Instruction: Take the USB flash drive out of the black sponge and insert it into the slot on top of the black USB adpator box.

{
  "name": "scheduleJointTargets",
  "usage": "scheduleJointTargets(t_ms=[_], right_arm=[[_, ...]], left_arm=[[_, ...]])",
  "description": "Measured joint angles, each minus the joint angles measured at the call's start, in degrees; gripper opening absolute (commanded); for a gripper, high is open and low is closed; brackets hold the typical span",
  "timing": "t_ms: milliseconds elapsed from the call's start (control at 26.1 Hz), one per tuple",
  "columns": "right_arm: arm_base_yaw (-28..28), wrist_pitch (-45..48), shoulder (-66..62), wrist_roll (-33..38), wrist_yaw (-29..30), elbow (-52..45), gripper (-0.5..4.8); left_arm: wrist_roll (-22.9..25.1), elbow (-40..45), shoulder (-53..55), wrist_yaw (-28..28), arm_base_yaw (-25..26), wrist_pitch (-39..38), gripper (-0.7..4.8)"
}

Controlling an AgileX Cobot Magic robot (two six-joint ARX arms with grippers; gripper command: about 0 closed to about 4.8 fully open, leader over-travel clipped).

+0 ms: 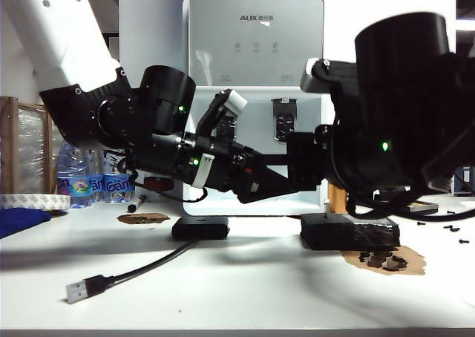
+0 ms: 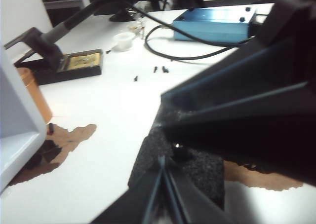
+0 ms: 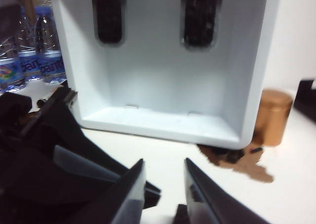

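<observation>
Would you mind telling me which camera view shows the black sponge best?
The exterior view: the black sponge sits whole on the table, right of the black USB adpator box. The left wrist view shows only its foam top; the right wrist view shows barely any.

Hidden behind the two dark arms in the exterior view: part of the water dispenser [image 1: 256, 92] and the top of the black sponge [image 1: 349, 233]. No telling from there where the left gripper [image 1: 256, 185] ends or how its jaws stand. Right gripper [image 3: 165, 189] cut off by the picture's edge in its wrist view, tips still in sight. In the left wrist view, big blurry dark shapes over the sponge. USB flash drive too small or covered to find. Bottles [image 3: 29, 56] cut off too.
</observation>
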State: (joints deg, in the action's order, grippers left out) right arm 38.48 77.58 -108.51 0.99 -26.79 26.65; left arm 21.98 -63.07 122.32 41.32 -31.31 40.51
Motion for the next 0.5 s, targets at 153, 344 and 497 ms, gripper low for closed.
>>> scheduleJointTargets(t_ms=[153, 344, 497], right_arm=[[-0.5, -4.0, 0.0, 0.2, -1.9, 0.0, 1.58], [-2.1, -7.8, 0.0, 5.4, -3.5, -0.3, 1.47], [-3.0, -9.6, 0.0, 8.6, -3.8, -0.3, 1.16]], left_arm=[[0.3, -0.7, 0.5, -0.6, -1.2, -0.1, -0.04], [0.5, -5.2, 3.2, -1.2, -1.9, -2.7, -0.04], [0.1, -8.6, 5.6, -0.2, -1.7, -3.5, -0.04]])
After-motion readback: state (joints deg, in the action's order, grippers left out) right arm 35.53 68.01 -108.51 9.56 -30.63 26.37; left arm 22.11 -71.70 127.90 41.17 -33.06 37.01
